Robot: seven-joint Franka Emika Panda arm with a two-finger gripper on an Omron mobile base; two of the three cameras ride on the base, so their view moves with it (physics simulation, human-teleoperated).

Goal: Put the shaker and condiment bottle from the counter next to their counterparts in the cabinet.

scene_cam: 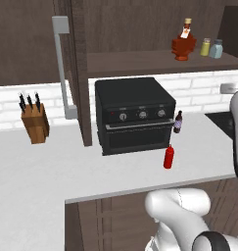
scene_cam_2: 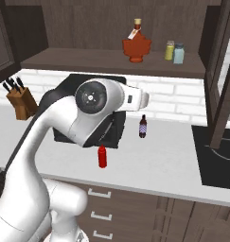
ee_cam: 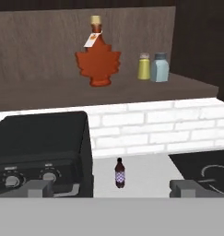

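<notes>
Hand view: gripper (ee_cam: 111, 188) faces the cabinet shelf, its two grey fingertips (ee_cam: 38, 188) standing far apart at the bottom, released and holding nothing.
Shaker: pale blue-grey shaker (ee_cam: 160, 67) stands upright on the cabinet shelf (ee_cam: 49, 94), just beside the yellow-green shaker (ee_cam: 144, 66), on its right.
Shelf bottle: red-brown leaf-shaped bottle (ee_cam: 98, 57) with a tan neck and white tag stands upright on the same shelf, left of the two shakers and apart from them.
Condiment bottle: bright red squeeze bottle (scene_cam: 169, 157) stands upright on the white counter (scene_cam: 37, 166), near the front right corner of the black toaster oven (scene_cam: 134, 113), near the counter's edge.
Small bottle: dark brown labelled bottle (ee_cam: 119, 173) stands on the counter, just right of the oven, in front of the white brick wall.
Cabinet: dark wooden door (scene_cam: 79, 73) stands open, its long grey bar handle (scene_cam: 64, 66) at the left of the oven.
Knife block: wooden knife block (scene_cam: 35, 120) sits far left on the counter by the wall.
Cooktop: black cooktop (scene_cam_2: 218, 153) lies at the right end of the counter.
Arm: white arm (scene_cam_2: 95, 111) rises in front of the oven in the right base view.
</notes>
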